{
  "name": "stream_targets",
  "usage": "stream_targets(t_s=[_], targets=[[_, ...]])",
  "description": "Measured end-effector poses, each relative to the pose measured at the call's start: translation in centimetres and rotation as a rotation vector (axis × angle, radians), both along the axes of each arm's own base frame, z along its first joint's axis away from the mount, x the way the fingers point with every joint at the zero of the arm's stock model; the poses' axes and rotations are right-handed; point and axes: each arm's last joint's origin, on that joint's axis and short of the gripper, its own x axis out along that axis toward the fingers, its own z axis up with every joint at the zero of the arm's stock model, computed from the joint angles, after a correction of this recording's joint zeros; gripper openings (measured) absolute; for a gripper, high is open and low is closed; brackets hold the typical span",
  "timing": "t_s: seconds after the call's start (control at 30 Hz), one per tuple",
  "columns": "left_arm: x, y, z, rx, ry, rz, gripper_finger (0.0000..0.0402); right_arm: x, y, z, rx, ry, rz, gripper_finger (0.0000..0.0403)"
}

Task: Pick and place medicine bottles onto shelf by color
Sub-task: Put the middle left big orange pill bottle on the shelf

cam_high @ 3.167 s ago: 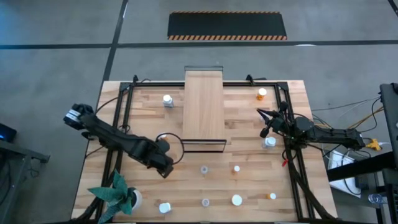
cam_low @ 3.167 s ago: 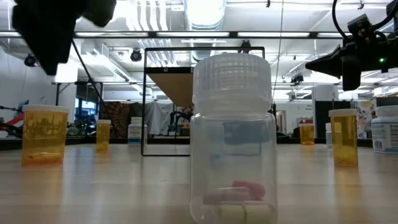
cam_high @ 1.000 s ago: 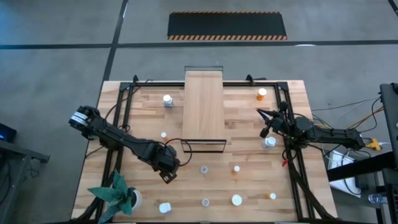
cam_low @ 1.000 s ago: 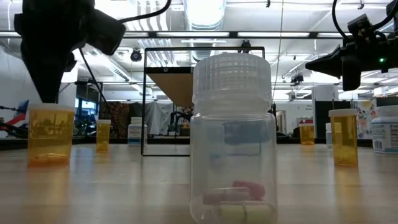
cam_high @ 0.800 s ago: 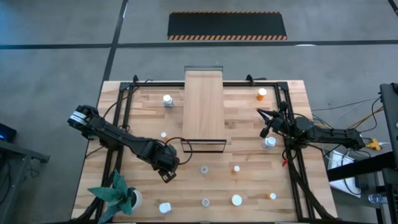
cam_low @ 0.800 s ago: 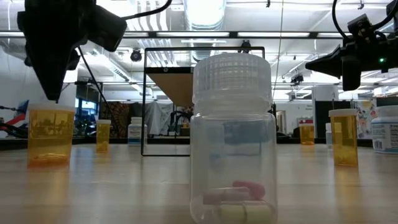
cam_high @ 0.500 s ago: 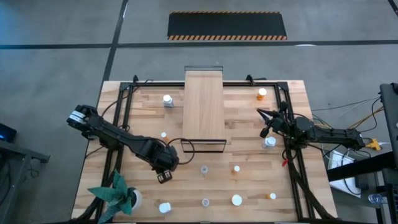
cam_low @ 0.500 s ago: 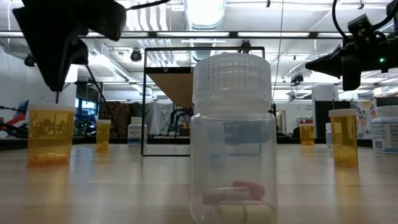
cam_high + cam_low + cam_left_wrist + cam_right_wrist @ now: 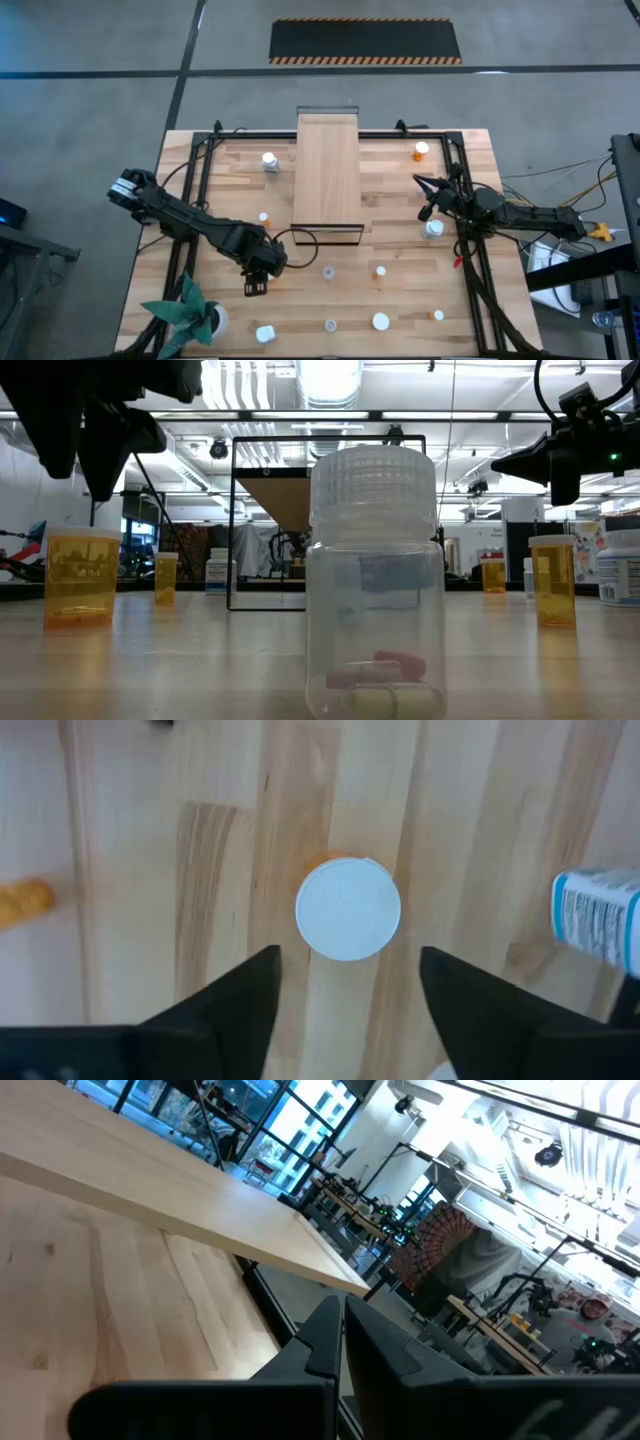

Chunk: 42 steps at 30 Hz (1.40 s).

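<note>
My left gripper is open and hovers over an orange medicine bottle with a white cap; the cap lies between the two fingers in the left wrist view. In the low view that bottle stands on the table below the gripper, which does not touch it. The light-wood shelf lies at the back middle. My right gripper is shut and empty at the right, next to a white bottle. A clear bottle stands close to the low camera.
Other bottles are scattered: white, orange, a small one, clear, orange, white and white. A potted green plant stands at the front left corner.
My left gripper has shifted toward the front and come down a little above the orange bottle. The right arm has not moved.
</note>
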Motion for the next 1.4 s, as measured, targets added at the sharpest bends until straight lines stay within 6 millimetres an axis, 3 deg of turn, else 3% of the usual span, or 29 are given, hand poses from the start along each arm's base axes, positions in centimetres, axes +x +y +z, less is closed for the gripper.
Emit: stream_targets(t_s=[0.2, 0.4, 0.57, 0.8, 0.93, 1.17, 1.4], targets=[[-0.2, -0.9, -0.5, 0.066, -0.061, -0.156, 0.0266, 0.0, 0.0, 0.0, 0.000, 0.000, 0.000, 0.0009], [-0.3, -1.7, -1.2, 0.118, -0.090, -0.236, 0.0267, 0.0, 0.0, 0.0, 0.000, 0.000, 0.000, 0.0009], [0.2, -2.4, -2.8, 0.189, -0.050, -0.316, 0.0267, 0.0, 0.0, 0.0, 0.000, 0.000, 0.000, 0.0009], [0.8, -2.7, -4.4, 0.242, -0.010, -0.324, 0.0267, 0.0, 0.0, 0.0, 0.000, 0.000, 0.000, 0.0009], [0.9, -2.8, -4.7, 0.233, 0.003, -0.322, 0.0252, 0.0, 0.0, 0.0, 0.000, 0.001, 0.000, 0.0009], [1.1, -3.0, -4.6, 0.224, -0.020, -0.318, 0.0189, 0.0, 0.0, 0.0, 0.000, 0.000, 0.000, 0.0009], [1.1, -3.0, -3.8, 0.190, -0.026, -0.310, 0.0184, 0.0, 0.0, 0.0, 0.000, 0.000, 0.000, 0.0009]])
